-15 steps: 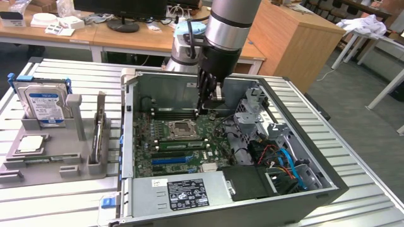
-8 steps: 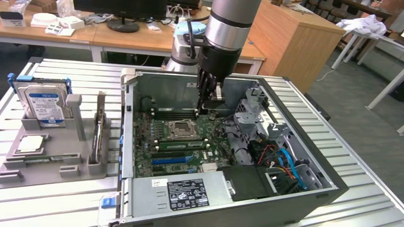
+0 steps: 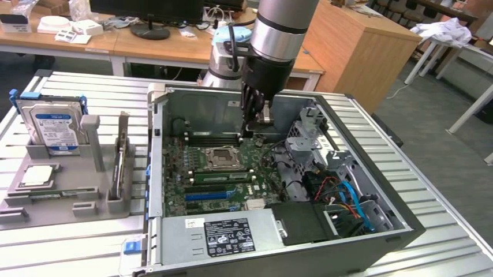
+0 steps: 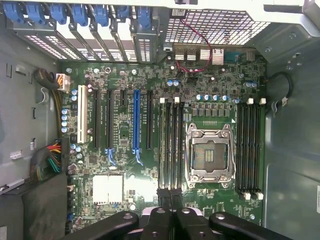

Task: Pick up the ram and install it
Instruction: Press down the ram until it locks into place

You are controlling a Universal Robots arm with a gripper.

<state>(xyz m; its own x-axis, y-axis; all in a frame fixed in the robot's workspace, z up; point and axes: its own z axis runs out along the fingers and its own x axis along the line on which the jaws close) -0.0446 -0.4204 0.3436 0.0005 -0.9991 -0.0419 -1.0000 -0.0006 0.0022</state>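
One robot arm w/ gripper (image 3: 254, 118) inside an open PC case (image 3: 400, 225), above the motherboard (image 4: 130, 190). Fingers pinched together, nothing seen between them. One ram (image 3: 120, 158) stands on edge in grey holder (image 3: 62, 193) beside one hard drive (image 3: 54, 130), one CPU chip (image 3: 37, 175).

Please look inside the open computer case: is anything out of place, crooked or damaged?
Nothing looks damaged, spilled or crooked. The one notable thing is that the CPU socket on the motherboard stands empty. The gripper is shut just above the memory slots.
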